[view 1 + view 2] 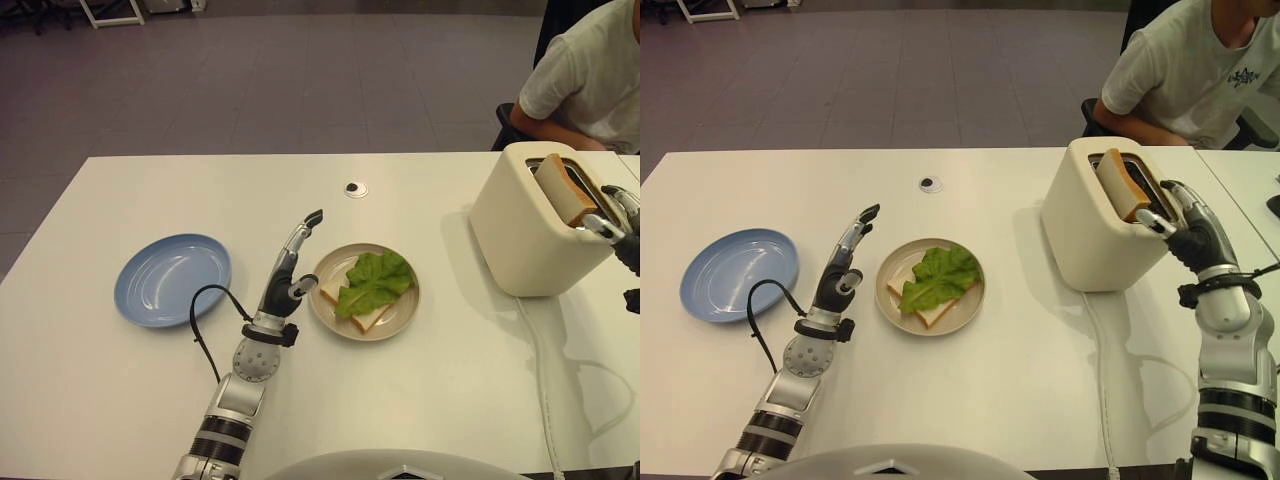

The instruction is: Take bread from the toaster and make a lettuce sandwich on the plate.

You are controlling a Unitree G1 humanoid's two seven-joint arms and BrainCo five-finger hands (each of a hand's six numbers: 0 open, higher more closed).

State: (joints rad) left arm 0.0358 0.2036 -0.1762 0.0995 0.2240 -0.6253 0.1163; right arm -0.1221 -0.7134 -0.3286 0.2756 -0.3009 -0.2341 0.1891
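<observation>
A cream toaster [1095, 235] stands at the right of the white table, with a slice of bread [1122, 185] sticking up out of its slot. My right hand [1185, 225] is at the toaster's right top edge, fingers spread toward the slice, holding nothing. A beige plate [895, 298] in the middle carries a slice of bread [932, 315] with a lettuce leaf [937, 277] lying on it. My left hand [845, 260] hovers just left of that plate, fingers straight and empty.
A blue plate [172, 278] lies at the left of the table. A small round black and white object [355, 188] sits at the far middle. The toaster's white cable [540, 380] trails toward the front edge. A person sits behind the toaster.
</observation>
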